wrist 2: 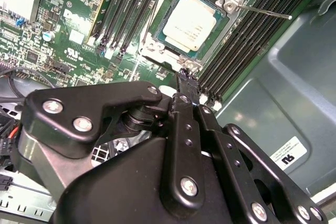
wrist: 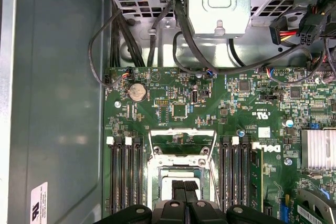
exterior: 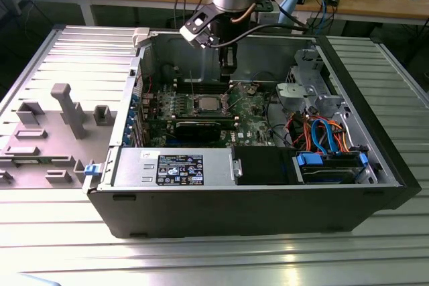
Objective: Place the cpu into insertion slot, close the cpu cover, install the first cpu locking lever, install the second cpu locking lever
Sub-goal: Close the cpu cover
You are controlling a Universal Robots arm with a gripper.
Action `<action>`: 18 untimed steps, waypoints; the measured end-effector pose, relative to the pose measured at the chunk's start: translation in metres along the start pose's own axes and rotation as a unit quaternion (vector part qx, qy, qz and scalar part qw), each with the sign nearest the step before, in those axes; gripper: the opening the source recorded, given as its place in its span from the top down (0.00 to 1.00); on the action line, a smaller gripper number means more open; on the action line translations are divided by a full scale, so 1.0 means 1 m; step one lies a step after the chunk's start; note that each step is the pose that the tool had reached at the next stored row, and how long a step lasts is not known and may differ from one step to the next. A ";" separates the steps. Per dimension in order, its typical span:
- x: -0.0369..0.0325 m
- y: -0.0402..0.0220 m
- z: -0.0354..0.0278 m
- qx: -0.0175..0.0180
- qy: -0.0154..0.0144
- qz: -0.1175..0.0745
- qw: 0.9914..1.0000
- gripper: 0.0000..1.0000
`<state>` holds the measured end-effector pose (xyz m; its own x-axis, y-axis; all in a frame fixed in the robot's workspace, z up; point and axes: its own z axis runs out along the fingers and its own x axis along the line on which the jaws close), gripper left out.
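We see the fingers [wrist 2: 182, 85] pressed together with no gap between them, and they hold nothing that we can see. Their tips are close to the edge of the slot [wrist 2: 153, 46]. The cpu [wrist 2: 189, 22] lies flat in this slot, just beyond the fingertips and apart from them. The cover [wrist 2: 231, 4] stands open. A thin lever [wrist 2: 262, 11] sticks out free beyond the cpu.
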<state>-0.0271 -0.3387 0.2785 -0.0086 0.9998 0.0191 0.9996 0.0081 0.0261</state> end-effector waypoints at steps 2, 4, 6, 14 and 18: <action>0.0000 0.0026 0.0002 0.000 0.000 0.000 1.000 0.89; 0.0000 0.0049 0.0003 0.000 0.000 0.000 1.000 0.89; -0.0001 0.0068 0.0005 0.000 0.000 0.000 1.000 0.89; -0.0001 0.0086 0.0005 0.000 0.000 0.000 1.000 0.89; -0.0001 0.0101 0.0006 0.000 0.000 0.000 1.000 0.89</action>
<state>-0.0170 -0.3387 0.2781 -0.0086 0.9998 0.0191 0.9996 0.0081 0.0260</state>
